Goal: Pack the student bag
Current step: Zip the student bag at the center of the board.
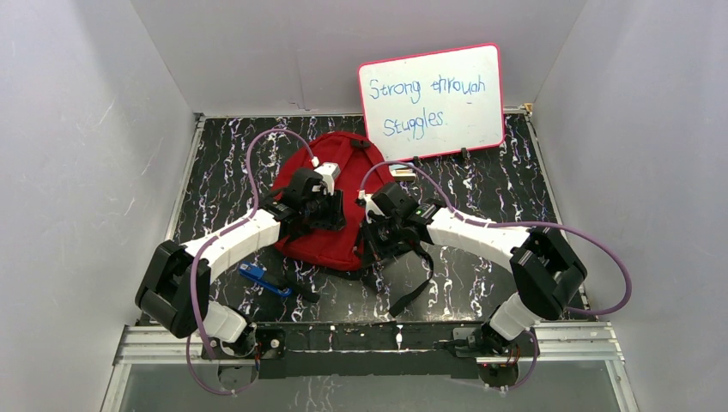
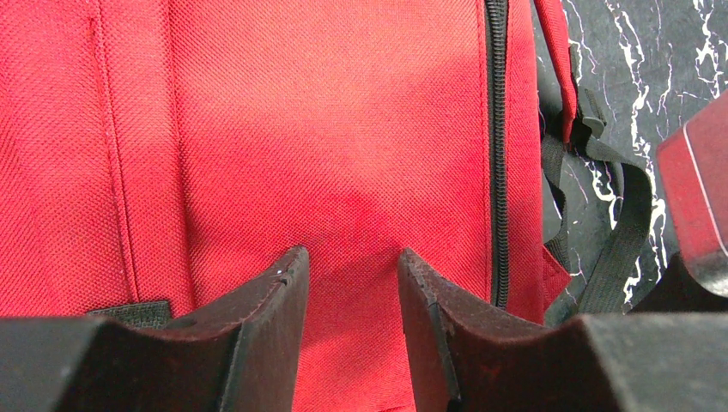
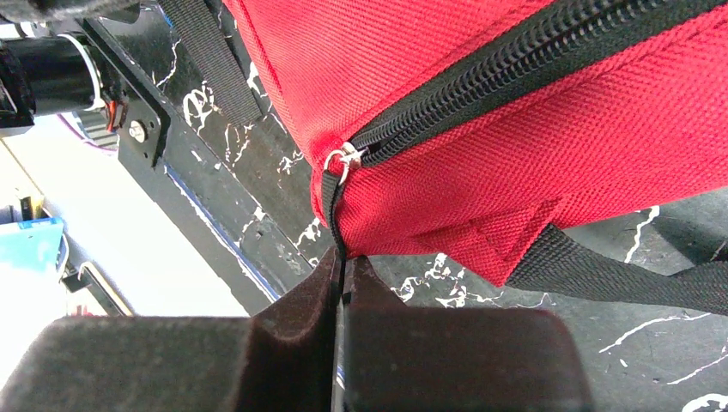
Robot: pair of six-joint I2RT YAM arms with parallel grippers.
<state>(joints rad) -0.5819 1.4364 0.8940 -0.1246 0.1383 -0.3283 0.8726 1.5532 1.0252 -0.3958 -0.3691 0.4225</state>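
While the right end effector [image 3: 346, 262] is clenched on the zip pull [image 3: 331, 206] at the near right corner of the bag [image 1: 348, 159], which lies mid-desk [image 1: 515, 172], the released left end effector [image 2: 352, 257] should pin the fabric so the zip pull runs straight.

The left arm [image 1: 236, 240] and right arm [image 1: 472, 232] have white shells, black joints and purple cables [image 1: 248, 167]; the left end effector [image 2: 352, 279] and right end effector [image 3: 344, 268] have dark wedge fingers [image 2: 257, 322].
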